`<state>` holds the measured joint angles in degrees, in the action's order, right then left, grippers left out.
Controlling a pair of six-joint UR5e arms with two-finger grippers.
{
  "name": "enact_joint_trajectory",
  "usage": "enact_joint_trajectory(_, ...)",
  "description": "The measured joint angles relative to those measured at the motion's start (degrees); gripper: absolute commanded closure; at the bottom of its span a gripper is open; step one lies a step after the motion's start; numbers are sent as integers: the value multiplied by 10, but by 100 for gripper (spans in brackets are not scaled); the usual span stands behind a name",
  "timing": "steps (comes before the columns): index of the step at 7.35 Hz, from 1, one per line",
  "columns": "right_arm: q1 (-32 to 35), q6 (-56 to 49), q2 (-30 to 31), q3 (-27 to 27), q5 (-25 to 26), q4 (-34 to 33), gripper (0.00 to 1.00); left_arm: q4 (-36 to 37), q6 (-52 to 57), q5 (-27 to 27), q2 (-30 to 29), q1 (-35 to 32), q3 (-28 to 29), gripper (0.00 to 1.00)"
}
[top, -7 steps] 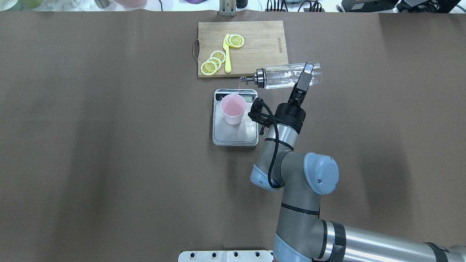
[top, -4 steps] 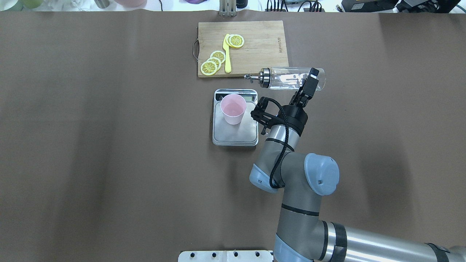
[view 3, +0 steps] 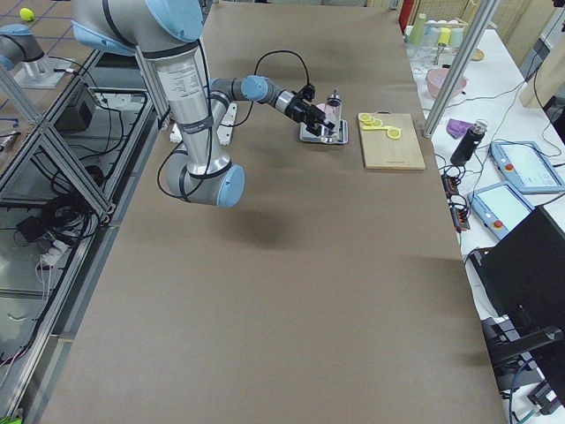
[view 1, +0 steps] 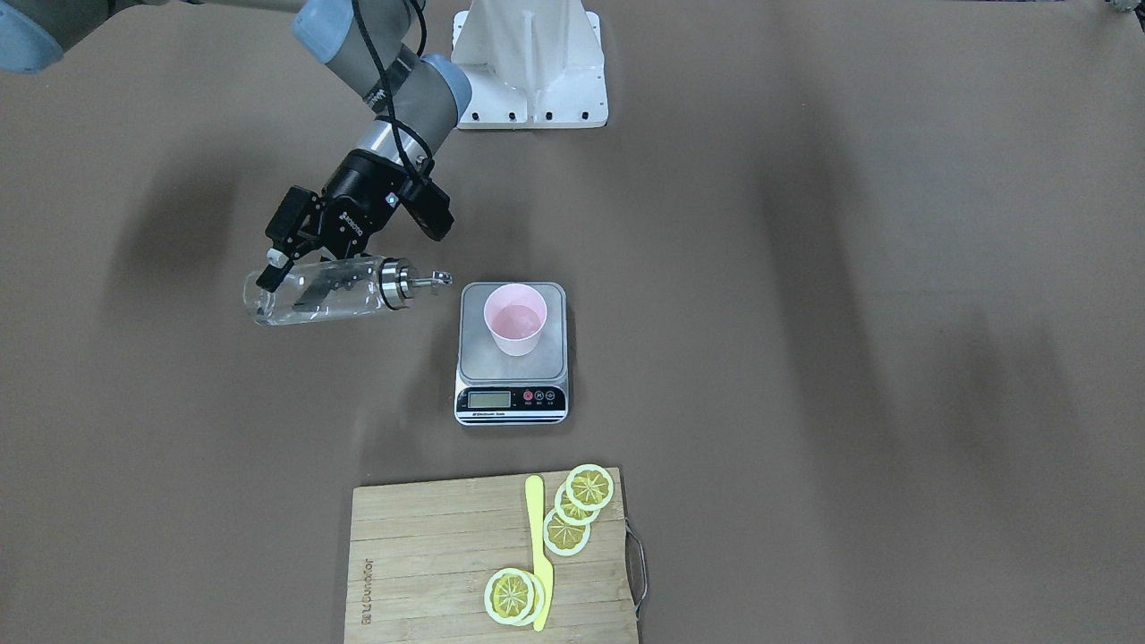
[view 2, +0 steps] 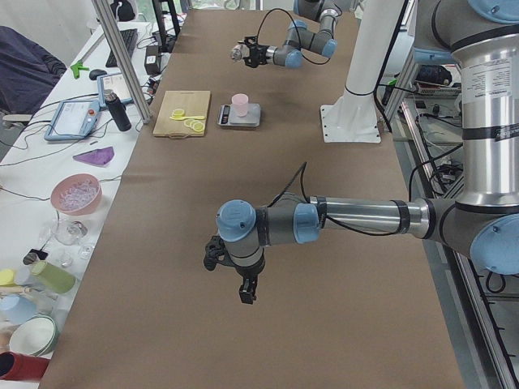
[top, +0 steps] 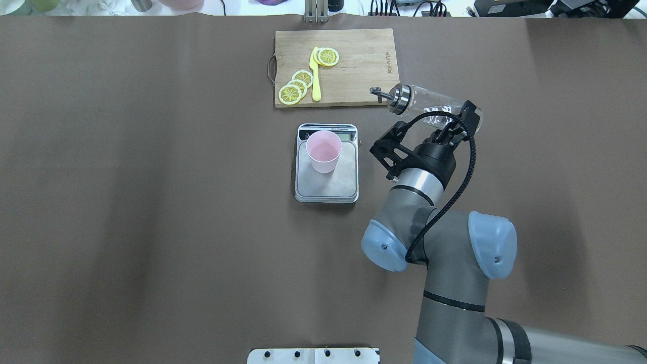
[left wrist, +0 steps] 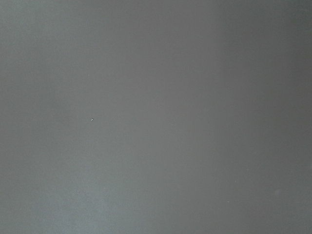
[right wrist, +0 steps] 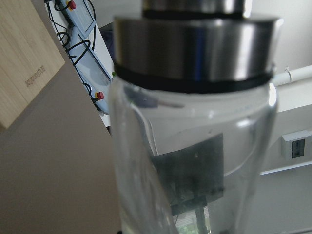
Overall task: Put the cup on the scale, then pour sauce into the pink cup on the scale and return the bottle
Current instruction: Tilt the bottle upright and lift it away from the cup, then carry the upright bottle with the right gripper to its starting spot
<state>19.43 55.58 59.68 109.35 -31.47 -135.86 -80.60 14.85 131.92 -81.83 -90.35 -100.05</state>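
The pale pink cup (top: pixel 324 150) stands upright on the scale (top: pixel 327 188), near its display end; it also shows in the front-facing view (view 1: pixel 515 329). My right gripper (top: pixel 457 122) is shut on the body of the transparent bottle (top: pixel 428 103), which lies almost level in the air to the right of the scale. Its silver spout points left, at the cutting board's near right corner. The bottle fills the right wrist view (right wrist: pixel 195 146). The sauce barely shows in the bottle. My left gripper (view 2: pixel 243 289) shows only in the exterior left view; I cannot tell whether it is open.
A wooden cutting board (top: pixel 354 55) with lemon slices (top: pixel 297 86) and a yellow knife (top: pixel 315 76) lies beyond the scale. The left arm (view 2: pixel 324 220) reaches over the brown table far from the scale. The left wrist view shows only table surface.
The bottle has moved right and away from the cup, and its spout has lifted. The thin stream into the cup has stopped. The right arm has swung right with it.
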Motion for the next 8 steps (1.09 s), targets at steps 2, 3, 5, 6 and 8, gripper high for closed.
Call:
enact_joint_trajectory(2,15,8,22,39,-37,1,100,0,0,7,0,0,-5,2)
enact_joint_trajectory(3,19,10,34,61,-48,2,100,0,1,14,0,0,-9,2)
enact_joint_trajectory(5,22,6,74,91,-71,68,100,-1,1,20,1,-1,-19,2)
enact_joint_trajectory(6,27,-12,107,95,-88,145,100,-1,1,21,1,-1,-23,2)
enact_joint_trajectory(8,43,-43,168,90,-125,305,100,-2,0,21,0,-1,-32,2)
